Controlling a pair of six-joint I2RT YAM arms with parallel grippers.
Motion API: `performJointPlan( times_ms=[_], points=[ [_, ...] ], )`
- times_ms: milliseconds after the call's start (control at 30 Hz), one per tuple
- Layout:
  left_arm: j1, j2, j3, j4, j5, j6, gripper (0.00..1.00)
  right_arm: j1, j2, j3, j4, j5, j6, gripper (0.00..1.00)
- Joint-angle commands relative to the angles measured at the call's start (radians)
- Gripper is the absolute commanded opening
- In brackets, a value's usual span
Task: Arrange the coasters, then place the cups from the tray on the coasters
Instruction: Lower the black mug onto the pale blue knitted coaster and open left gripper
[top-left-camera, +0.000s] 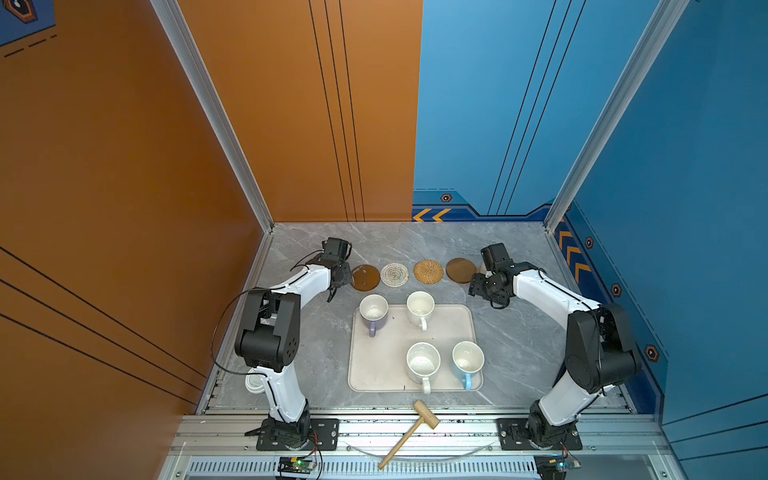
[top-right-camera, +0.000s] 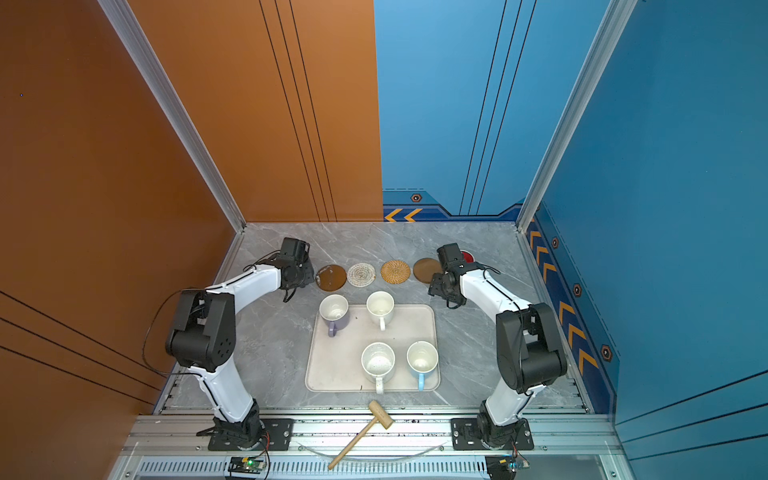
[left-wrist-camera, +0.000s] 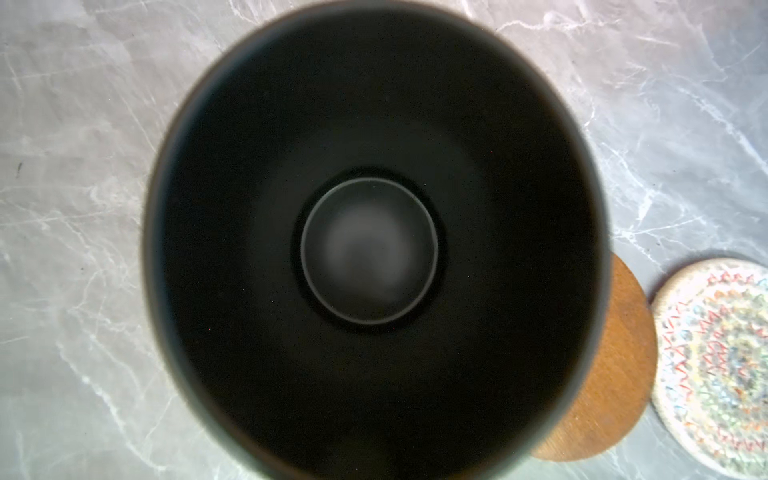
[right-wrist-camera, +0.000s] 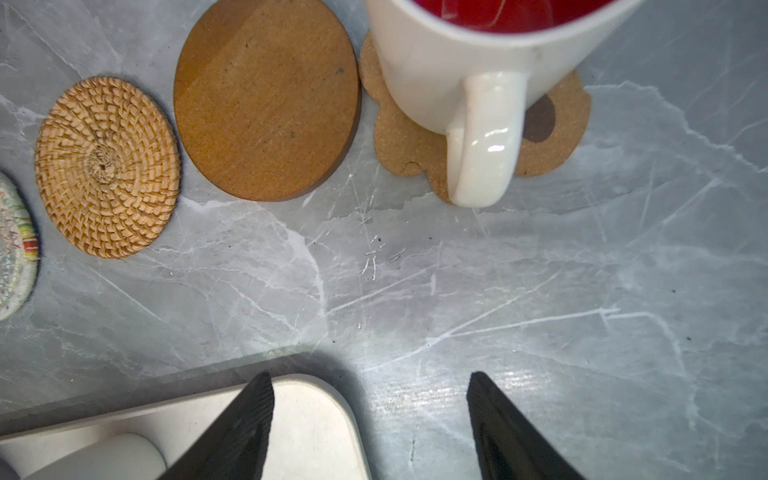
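- The left gripper (top-left-camera: 340, 277) is hovering at the left end of the coaster row. Its wrist camera is looking straight down into the black mug (left-wrist-camera: 374, 249).
- Its jaws are hiding from that view, pressed together and apparently pinching the black mug. Whether the mug is resting or raised is hard to tell.
- In the wrist view the black mug is overlapping the edge of the brown disc (left-wrist-camera: 602, 374), with the woven round (left-wrist-camera: 719, 365) lying just beside that disc.
- The right gripper (right-wrist-camera: 370, 376) is hanging with its jaws spread wide and holding nothing, over the marble table (right-wrist-camera: 540, 291) and just beside a corner of the tray (right-wrist-camera: 316, 415).
- The red-lined white mug (right-wrist-camera: 449, 70) is standing upright on the paw-shaped coaster (right-wrist-camera: 399, 141), its handle pointing toward the right gripper.
- The rattan coaster (top-left-camera: 428, 272) and the second brown disc (top-left-camera: 460, 270) are lying flat in the same line, beyond the tray.
- Four mugs are sitting upright on the tray: the lavender mug (top-left-camera: 373, 311) and cream-white mug (top-left-camera: 420, 307) at the far edge, the speckled mug (top-left-camera: 423, 362) and light blue mug (top-left-camera: 468, 357) nearer the front
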Motion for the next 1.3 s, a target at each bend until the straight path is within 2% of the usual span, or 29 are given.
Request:
performJointPlan(
  times_ms=[0,367,400,633,833,1000,1267],
  points=[
    [-0.001,-0.007,0.021,0.061,-0.039,-0.005,0.00,0.005,-0.020,-0.013,-0.001,0.013,0.015,0.72],
    [0.000,-0.011,-0.002,0.062,-0.021,-0.008,0.00,0.006,-0.019,-0.010,-0.002,0.011,0.015,0.72],
    [0.000,-0.011,-0.005,0.061,-0.018,-0.008,0.02,0.007,-0.017,-0.011,-0.002,0.011,0.015,0.72],
    [-0.001,-0.018,-0.021,0.058,-0.005,-0.007,0.34,0.010,-0.016,-0.011,-0.002,0.011,0.015,0.73],
    [0.000,-0.047,-0.041,0.059,-0.006,-0.007,0.52,0.012,-0.022,-0.010,-0.002,0.011,0.015,0.73],
    [0.000,-0.104,-0.065,0.054,-0.011,-0.013,0.56,0.013,-0.049,-0.012,-0.003,0.025,0.015,0.73],
    [-0.020,-0.311,-0.137,0.007,-0.040,-0.008,0.59,0.017,-0.139,-0.020,-0.030,0.054,0.003,0.75]
  ],
)
